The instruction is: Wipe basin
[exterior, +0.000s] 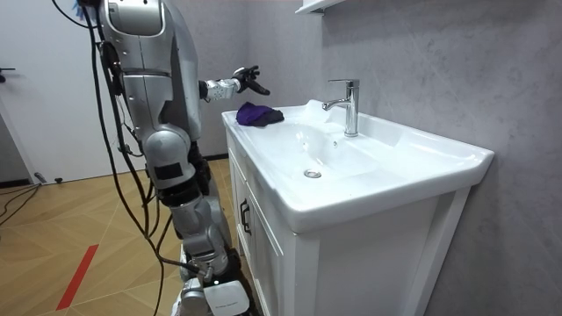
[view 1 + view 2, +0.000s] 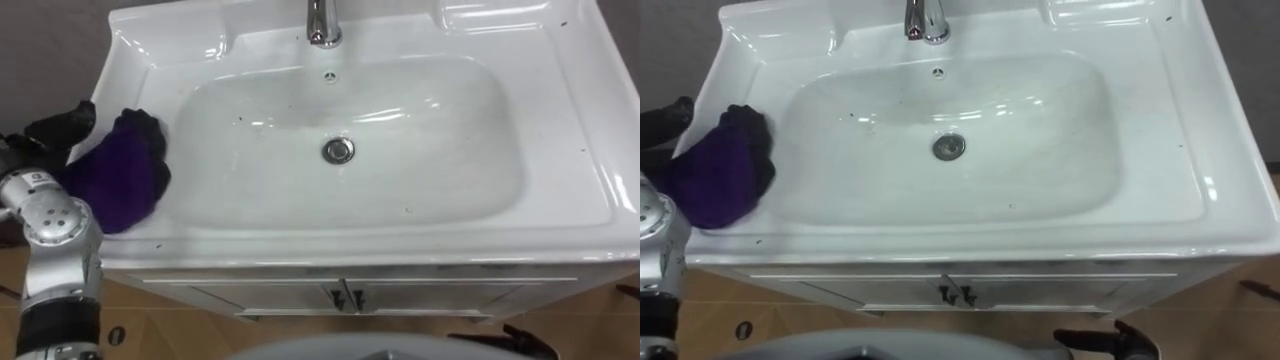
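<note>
Basin (image 2: 560,120): white, rectangular, wide flat rim, sunk into a white cabinet (image 2: 250,293); robot upright at the front edge, toward the left end.

Nearest, low at the lower right, below the cabinet front: right hand (image 2: 1110,342), dark, state not readable, cannot tell. Wooden floor (image 2: 170,335) under the cabinet. Pair of small metal door handles (image 2: 345,297) at the middle of the cabinet front, just under the front edge.

Left side of the rim, nearer the front-left corner than the back: purple cloth (image 2: 120,180), bunched, lying flat on the rim, inner end lapping toward the bowl's slope. Left hand (image 2: 60,125) at the cloth's outer end, over the basin's left edge; released, dark fingers spread and loose, gripping nothing; raised above the rim in the room view; contact with the cloth not clear.

Bowl middle: round metal drain (image 2: 339,150). Few tiny dark specks on the bowl walls. Further back, small overflow hole (image 2: 329,76) on the rear slope. Back edge, centre: chrome faucet (image 2: 321,25), upright, spout over the bowl. Behind it, grey wall (image 1: 439,53).
</note>
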Available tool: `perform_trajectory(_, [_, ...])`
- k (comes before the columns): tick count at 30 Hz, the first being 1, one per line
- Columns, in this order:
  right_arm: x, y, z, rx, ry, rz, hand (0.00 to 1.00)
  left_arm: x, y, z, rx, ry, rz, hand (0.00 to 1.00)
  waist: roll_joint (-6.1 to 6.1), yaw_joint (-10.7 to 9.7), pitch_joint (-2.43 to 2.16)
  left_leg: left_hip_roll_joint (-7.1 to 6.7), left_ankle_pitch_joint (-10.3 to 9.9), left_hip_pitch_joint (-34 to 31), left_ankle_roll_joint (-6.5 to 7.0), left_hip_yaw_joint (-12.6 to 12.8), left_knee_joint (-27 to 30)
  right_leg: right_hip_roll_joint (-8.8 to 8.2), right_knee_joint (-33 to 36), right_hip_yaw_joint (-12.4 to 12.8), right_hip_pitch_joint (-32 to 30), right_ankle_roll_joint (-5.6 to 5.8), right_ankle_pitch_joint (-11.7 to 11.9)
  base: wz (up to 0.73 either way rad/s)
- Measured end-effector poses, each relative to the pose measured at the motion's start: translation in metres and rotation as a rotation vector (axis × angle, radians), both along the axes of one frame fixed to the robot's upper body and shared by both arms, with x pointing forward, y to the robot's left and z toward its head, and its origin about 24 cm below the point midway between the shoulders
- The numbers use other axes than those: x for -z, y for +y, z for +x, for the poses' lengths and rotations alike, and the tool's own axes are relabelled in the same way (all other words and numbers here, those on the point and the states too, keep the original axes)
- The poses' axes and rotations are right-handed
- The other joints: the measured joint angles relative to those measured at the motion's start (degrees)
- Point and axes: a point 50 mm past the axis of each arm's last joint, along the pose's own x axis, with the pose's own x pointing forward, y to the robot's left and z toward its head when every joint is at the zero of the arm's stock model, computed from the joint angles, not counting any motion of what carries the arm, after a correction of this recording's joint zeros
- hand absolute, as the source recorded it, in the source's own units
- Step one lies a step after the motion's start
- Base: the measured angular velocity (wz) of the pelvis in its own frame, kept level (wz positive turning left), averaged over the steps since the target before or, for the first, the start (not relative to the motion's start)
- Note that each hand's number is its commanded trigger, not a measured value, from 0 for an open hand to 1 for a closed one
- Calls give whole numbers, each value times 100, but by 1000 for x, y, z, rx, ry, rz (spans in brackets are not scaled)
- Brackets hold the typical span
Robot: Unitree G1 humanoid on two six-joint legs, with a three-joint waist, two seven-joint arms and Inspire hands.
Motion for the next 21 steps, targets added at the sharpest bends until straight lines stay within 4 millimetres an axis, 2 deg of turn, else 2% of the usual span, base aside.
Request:
perform_trajectory(8, [0,1,-1,15,-1,-26,0,-24,5,-3,-100,-143,51,0,-63,20,24,-5,0,-31,0,-3,-1,3,-6,-13,-14,4,-3,0])
perform_trajectory(11, [0,-1,-1,23,-1,-41,0,-34,11,-8,-172,-213,65,0,-69,59,17,-5,0,-34,0,0,4,-1,-6,1,-26,4,-2,-4])
perform_trajectory(14, [0,-1,-6,34,7,-38,0,-39,19,-14,-222,-259,57,0,-61,202,-6,-6,0,-40,0,-2,16,-3,2,4,0,4,-2,-3])
perform_trajectory(18, [0,-2,-16,60,22,-43,0,-40,40,-35,-368,-315,-18,0,-26,454,-32,-16,0,6,0,4,14,-13,-1,9,10,8,-16,2])
perform_trajectory(21, [-1,-4,-20,66,20,-51,0,-28,55,-59,-488,-325,-105,0,-20,589,-58,-48,0,16,0,0,12,-48,15,-45,34,36,-54,6])
